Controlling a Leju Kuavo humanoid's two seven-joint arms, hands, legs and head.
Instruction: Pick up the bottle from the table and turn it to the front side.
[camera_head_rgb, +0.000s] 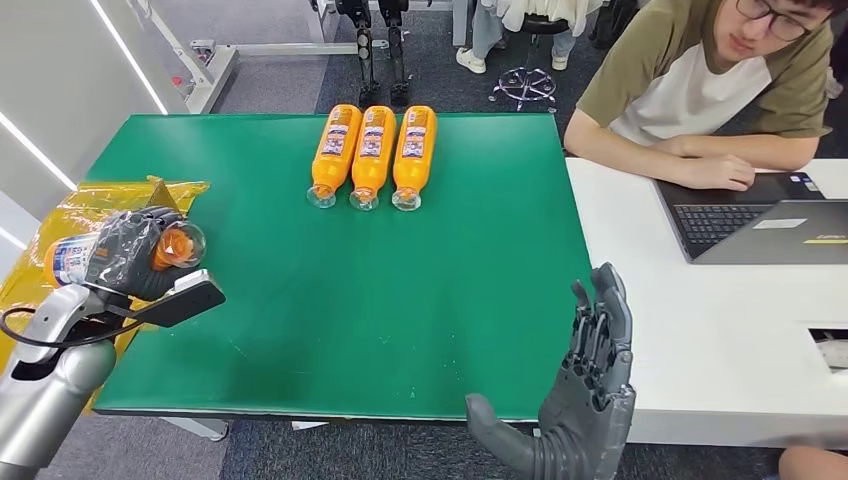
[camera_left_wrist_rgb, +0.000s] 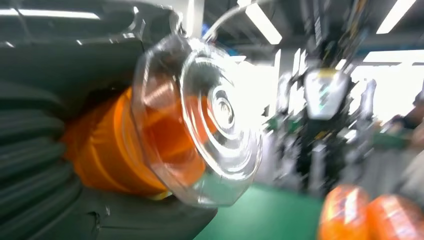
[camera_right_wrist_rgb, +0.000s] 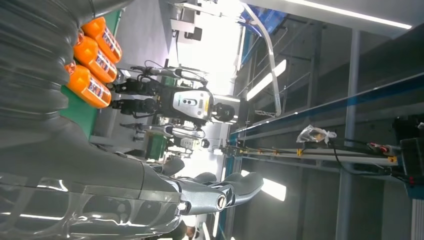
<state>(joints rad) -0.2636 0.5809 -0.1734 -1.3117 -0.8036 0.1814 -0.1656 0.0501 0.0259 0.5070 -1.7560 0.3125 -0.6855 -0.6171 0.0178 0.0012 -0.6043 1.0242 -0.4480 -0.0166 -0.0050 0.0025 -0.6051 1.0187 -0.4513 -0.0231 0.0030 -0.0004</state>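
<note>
- Orange bottle (camera_head_rgb: 120, 252) lies sideways in the left robot hand (camera_head_rgb: 135, 255), fingers wrapped around it, above the green counter's (camera_head_rgb: 400, 300) left edge.
- Right robot hand (camera_head_rgb: 585, 385) is raised at the near edge, fingers apart, holding nothing.
- Three orange bottles (camera_head_rgb: 372, 155) lie side by side at the far side.

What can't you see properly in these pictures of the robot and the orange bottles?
- Held bottle, head view: the left hand covers its middle, hiding most of the label.
- Same bottle, left wrist view: the hand hides all but its clear end and orange neck.
- Three bottles on the table, head view: label print is too small to read.
- Right hand, head view: its wrist is cut off by the bottom edge.
</note>
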